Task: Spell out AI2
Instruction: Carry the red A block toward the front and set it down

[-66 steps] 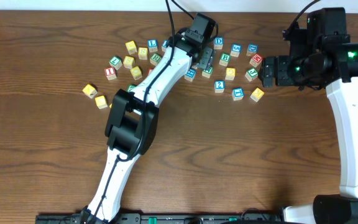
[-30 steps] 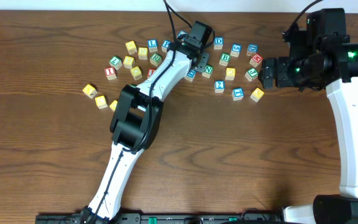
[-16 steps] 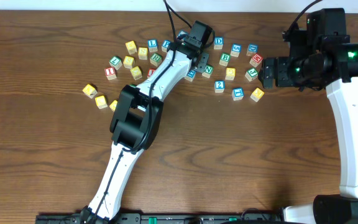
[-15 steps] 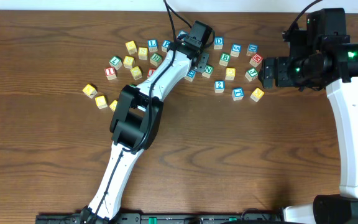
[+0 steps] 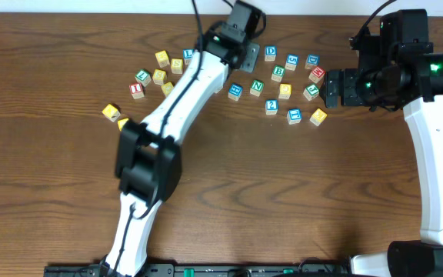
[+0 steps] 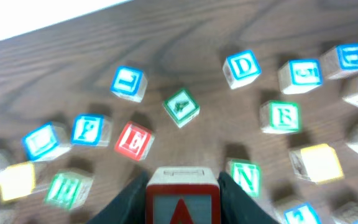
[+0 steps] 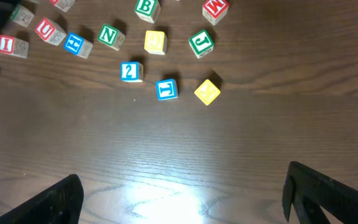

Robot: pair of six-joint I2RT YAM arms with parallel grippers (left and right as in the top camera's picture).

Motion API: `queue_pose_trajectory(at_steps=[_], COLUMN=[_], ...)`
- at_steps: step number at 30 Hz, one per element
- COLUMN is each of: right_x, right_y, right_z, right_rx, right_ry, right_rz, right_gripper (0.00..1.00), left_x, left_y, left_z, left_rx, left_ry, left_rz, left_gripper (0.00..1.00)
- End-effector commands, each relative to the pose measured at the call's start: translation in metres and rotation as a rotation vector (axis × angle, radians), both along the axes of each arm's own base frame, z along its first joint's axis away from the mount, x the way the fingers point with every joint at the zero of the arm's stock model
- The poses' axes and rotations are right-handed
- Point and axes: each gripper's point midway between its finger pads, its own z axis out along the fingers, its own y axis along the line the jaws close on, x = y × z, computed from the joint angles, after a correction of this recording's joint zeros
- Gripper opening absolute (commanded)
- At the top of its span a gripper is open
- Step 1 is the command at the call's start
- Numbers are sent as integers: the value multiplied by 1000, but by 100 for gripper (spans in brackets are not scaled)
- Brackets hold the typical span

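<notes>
My left gripper point(image 5: 246, 48) is shut on a red-edged block with a red A point(image 6: 182, 200) and holds it above the scattered letter blocks at the back of the table. A green A block point(image 6: 181, 106) lies below it. A blue 2 block point(image 5: 271, 105) shows in the right wrist view too point(image 7: 130, 71). A blue I block point(image 5: 294, 115) lies beside it, also in the right wrist view point(image 7: 166, 89). My right gripper point(image 5: 333, 88) is open and empty, high over bare wood point(image 7: 191, 199) to the right of the blocks.
Many letter blocks lie in a band across the back of the wooden table: blue D point(image 5: 271, 51), green B point(image 5: 278, 73), green N point(image 5: 257, 87), a yellow block point(image 5: 318, 116), a red I point(image 5: 136, 88). The table's back edge is close behind them.
My left gripper has risen and drawn back toward the far edge with the red A block in it, uncovering the blocks beneath. The right arm has not moved.
</notes>
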Motion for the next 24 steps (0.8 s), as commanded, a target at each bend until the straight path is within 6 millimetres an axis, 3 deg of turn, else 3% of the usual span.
queue_pose_trajectory(at_steps=[1,6,11,19,24], right_x=[1,2,2,3,3], right_y=[-3,-3,-3,-2,-2], right_z=[2,2,3,3,3], right_rx=[-8,-8,-8,-7,-7], right_ry=[-11,-14,-15,-17,-19], right_rz=[4,3,3,4,3], right_gripper=[99,99,99,99,99], left_x=[-25,-90,-134,-151,-149], left_y=[15,49,73,87,105], left_z=[60,77,54,-2,-43], left_rx=[-71,-44,62,132,122], left_ry=[-2,180,365,483,517], left_rz=[92,208,258,305,397], left_gripper=[33,32,27,27,27])
